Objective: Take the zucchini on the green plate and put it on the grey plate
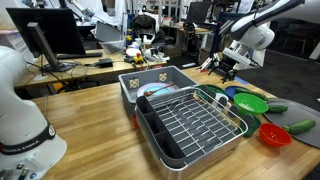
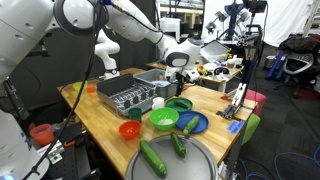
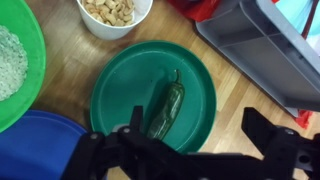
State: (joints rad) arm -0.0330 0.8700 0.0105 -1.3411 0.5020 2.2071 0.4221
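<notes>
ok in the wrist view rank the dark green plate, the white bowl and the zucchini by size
1. dark green plate, clearly the largest
2. white bowl, though the top edge cuts it off, so its full size is unsure
3. zucchini, lying on that plate, the smallest

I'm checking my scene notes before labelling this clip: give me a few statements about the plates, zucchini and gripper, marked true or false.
1. A dark green zucchini lies on the round dark green plate. True.
2. The gripper is shut on the zucchini. False: its jaws stand open above it.
3. The round white bowl holds tan chunks. True.
4. The bright lime-green plate is empty. False: pale grainy stuff covers it.
</notes>
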